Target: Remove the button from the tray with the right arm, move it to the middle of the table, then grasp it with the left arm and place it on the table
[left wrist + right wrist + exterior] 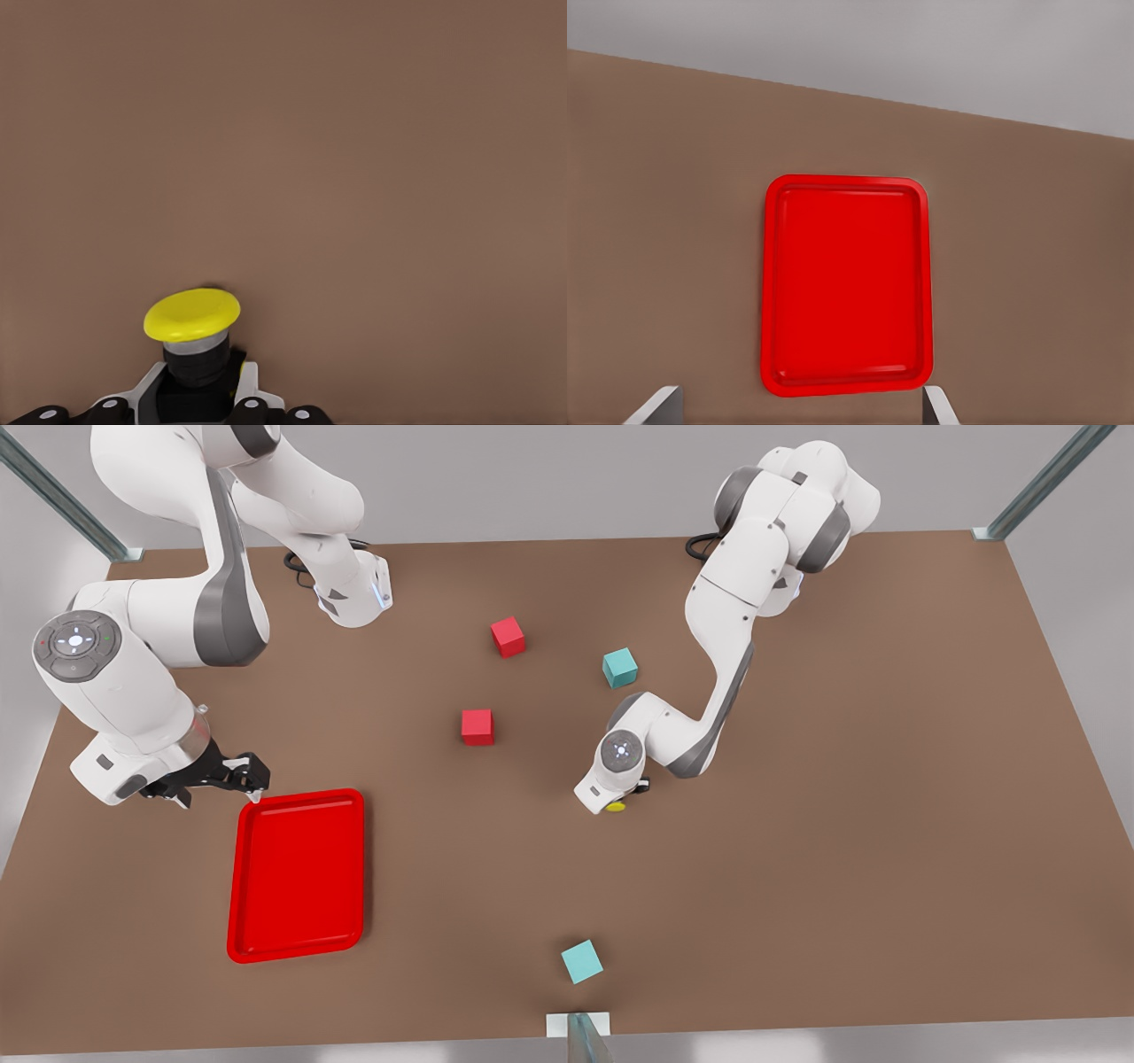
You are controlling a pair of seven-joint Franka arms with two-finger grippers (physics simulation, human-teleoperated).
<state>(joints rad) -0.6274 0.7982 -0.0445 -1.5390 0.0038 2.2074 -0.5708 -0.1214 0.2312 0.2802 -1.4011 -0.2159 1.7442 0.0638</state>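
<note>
1. Two red cubes (508, 637), two teal cubes (620, 667), one tray (299, 874) and one button (192, 316) are counted.
2. The button is gripped between the left gripper's (197, 403) fingers (251, 386), mid-table (797, 824).
3. The right gripper's (251, 772) fingers are spread apart at the tray's far edge.

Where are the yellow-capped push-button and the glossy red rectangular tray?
yellow-capped push-button (192, 315), left wrist view, on the top of its cap.
glossy red rectangular tray (297, 872), front view, on its bare floor.

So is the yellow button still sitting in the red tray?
No, the tray holds nothing, and the button sits between the left gripper's fingers over the brown table.
</note>
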